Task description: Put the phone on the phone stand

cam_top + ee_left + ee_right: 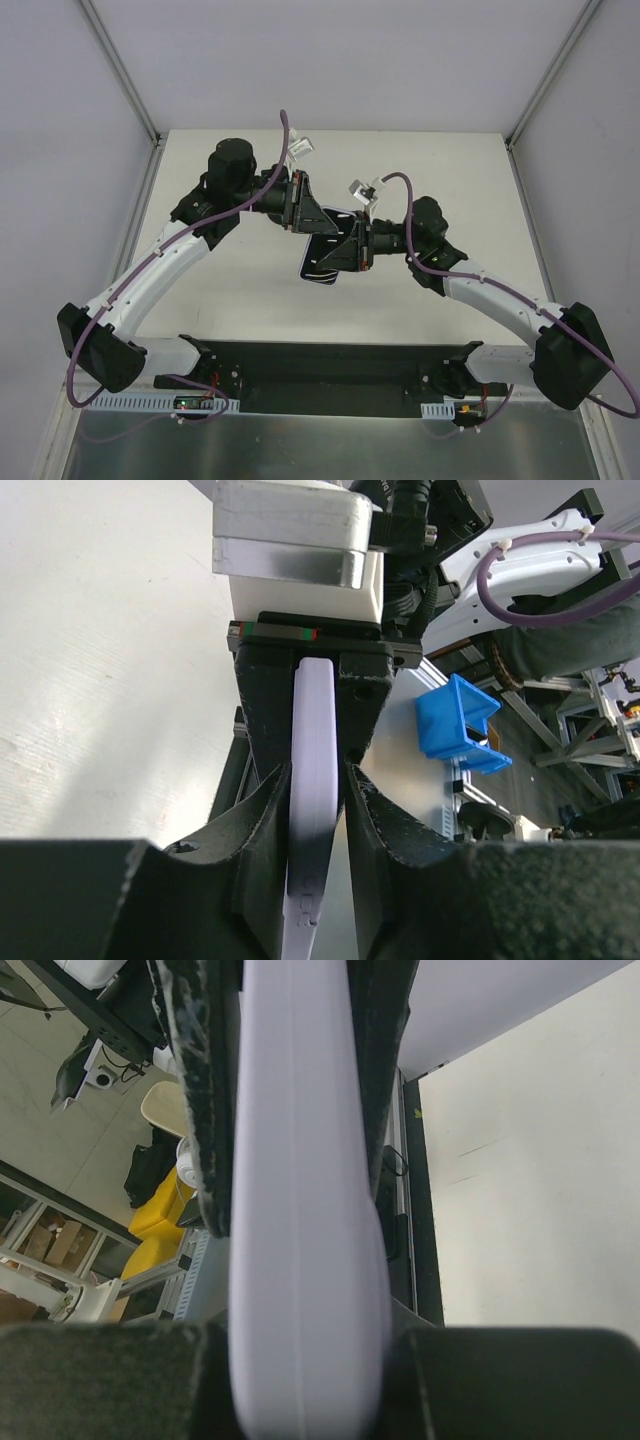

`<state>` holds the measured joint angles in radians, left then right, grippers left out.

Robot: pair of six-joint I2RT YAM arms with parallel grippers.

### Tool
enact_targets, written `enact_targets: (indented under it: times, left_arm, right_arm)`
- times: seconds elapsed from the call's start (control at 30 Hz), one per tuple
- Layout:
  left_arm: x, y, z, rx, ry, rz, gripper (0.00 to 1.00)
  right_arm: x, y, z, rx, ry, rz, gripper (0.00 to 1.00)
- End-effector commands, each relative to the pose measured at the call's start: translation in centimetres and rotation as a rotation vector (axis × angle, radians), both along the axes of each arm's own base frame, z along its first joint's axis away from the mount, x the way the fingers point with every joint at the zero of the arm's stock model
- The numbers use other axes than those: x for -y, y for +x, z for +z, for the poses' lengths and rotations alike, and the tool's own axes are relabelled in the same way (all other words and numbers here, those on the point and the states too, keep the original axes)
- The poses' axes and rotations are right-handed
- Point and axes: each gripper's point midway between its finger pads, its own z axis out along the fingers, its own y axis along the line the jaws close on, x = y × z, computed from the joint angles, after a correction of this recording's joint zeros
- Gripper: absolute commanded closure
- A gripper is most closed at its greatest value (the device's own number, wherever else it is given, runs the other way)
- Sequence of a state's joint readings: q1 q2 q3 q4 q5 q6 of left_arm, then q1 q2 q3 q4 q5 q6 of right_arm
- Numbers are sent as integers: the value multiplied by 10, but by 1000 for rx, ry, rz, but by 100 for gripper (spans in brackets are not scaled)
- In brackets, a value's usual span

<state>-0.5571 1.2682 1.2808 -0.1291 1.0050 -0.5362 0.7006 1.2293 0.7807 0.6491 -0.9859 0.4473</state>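
No legible text, label or number, seemingly, anywhere.

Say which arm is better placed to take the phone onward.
Right, tentatively: the phone sits deep in the right end effector, up to its rail. The left end effector also clamps it, and no stand is in view.
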Motion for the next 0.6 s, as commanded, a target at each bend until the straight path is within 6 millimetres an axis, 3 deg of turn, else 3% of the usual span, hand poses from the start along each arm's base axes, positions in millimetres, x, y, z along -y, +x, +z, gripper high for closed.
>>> enact_targets:
  times: [0.0,0.37,0.53,0.57]
  left_arm:
    - [5,-3,14,54,-17,-20,76]
    - [11,-4,16,56,-16,-36,74]
    - [11,-3,15,61,-14,-31,89]
    - [11,-3,16,65,-15,-29,99]
  right_arm:
    - [-3,-2,33,119,74,20,99]
    - [-6,-5,31,122,65,29,99]
    - [-6,-5,30,122,62,31,99]
    - [-6,-5,30,121,61,29,99]
